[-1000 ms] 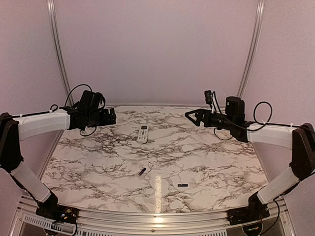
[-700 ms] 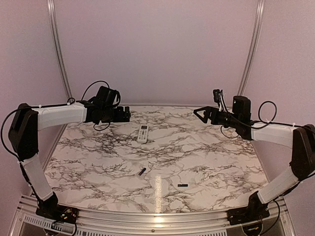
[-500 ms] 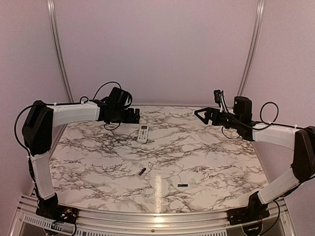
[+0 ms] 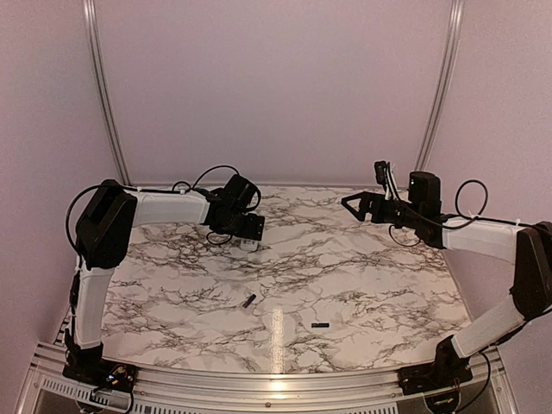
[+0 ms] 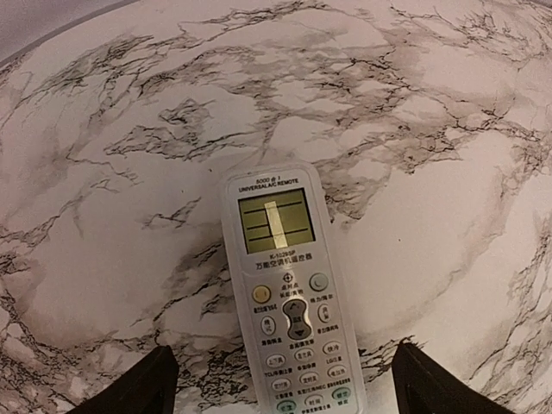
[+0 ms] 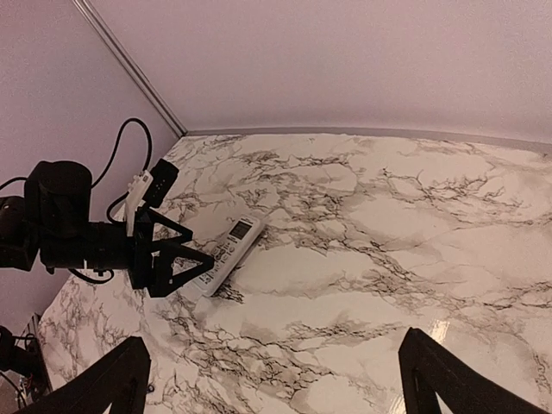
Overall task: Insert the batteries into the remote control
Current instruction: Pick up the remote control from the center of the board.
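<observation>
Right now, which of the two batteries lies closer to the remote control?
The slanted battery, the left one of the pair, lies closer to the remote control. The other battery lies level and farther off to the right.

Bare marble tabletop [image 5: 448, 216] around remote control [image 5: 289, 293], left claw [image 4: 250, 229] overhead.
</observation>
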Controlling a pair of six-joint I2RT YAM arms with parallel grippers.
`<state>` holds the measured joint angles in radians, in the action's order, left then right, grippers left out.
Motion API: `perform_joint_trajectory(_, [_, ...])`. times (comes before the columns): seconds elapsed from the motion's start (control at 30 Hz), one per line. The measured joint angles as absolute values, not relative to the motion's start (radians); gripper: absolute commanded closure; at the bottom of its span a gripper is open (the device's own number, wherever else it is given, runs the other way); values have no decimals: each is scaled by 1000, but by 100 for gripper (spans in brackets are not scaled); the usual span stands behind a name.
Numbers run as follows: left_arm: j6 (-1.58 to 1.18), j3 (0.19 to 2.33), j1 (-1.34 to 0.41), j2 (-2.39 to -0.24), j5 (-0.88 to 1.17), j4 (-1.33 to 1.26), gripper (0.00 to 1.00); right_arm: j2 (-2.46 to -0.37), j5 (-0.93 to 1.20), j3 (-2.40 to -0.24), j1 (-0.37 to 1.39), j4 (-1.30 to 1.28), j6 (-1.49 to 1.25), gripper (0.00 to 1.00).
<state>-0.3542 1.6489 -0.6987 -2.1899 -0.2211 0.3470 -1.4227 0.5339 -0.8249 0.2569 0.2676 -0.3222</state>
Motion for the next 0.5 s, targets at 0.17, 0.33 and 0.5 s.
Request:
perform_joint_trajectory(0.17, [-360,1689,-717,-2234,-255,384,14,-1423,521,-825,257,266,-320,1])
perform_joint_trajectory(0.33, [-363,1718,-729,-2274,-281,408,19,-1423,507,-825,257,256,-320,1])
perform_joint_trajectory(0.5, [-372,1756,-735,-2315,-301,429,28,-1423,501,-825,257,250,-320,1])
